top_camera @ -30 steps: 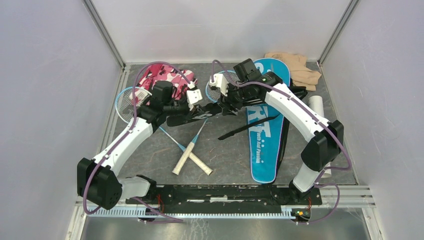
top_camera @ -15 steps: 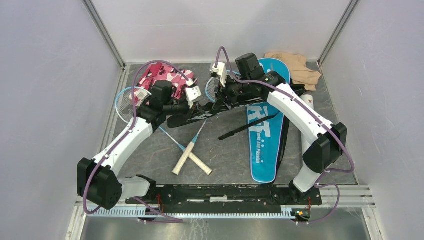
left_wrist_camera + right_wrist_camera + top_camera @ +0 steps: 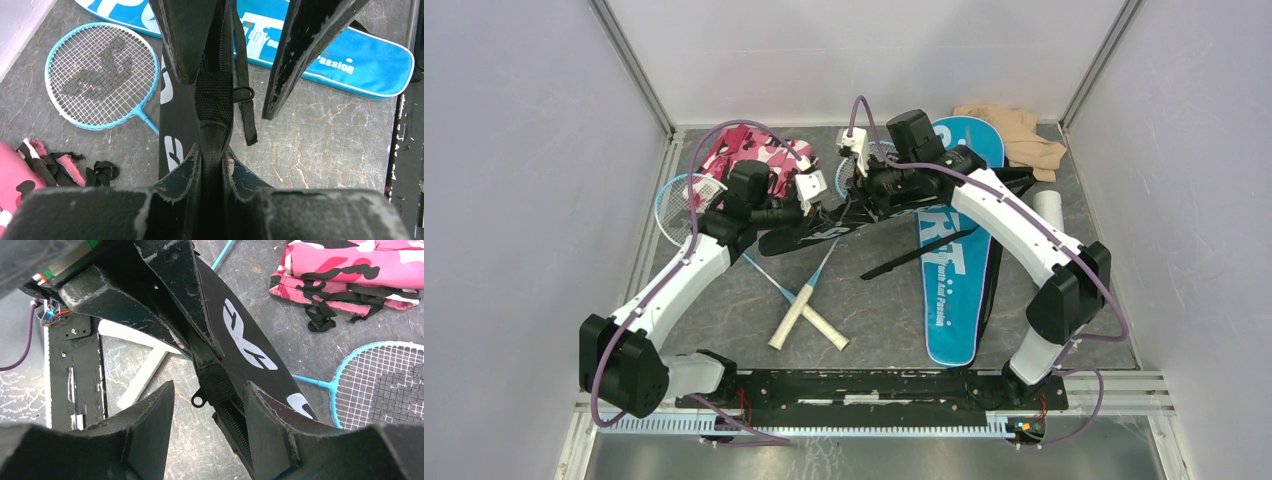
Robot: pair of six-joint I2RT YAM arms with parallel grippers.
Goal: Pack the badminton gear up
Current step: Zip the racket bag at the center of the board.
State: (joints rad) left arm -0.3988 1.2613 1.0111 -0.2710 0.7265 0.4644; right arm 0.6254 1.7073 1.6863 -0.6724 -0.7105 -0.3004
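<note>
Racket grips: nearest the arm bases we see two rackets lying crossed on the table, with their pale handles toward us.
Blue racket cover: it lies flat to the right of the rackets and runs lengthwise away from us, partly under the right arm.
Black racket cover: it is held up above the middle of the table, spanning between the two grippers, just left of the blue one.
Left gripper: we find its fingers pinched tight on the mesh edge of the black racket cover.
Right gripper: its fingers stand well apart, straddling the zip end of the same cover. We cannot tell whether either pad touches it.
Racket heads: one blue-rimmed head lies at the left beside the cloth, and the other lies under the right gripper.
White tube: it is at the right edge, mostly hidden behind the right arm.
Far side: a pink camouflage cloth lies at the left and a beige cloth in the right corner.
</note>
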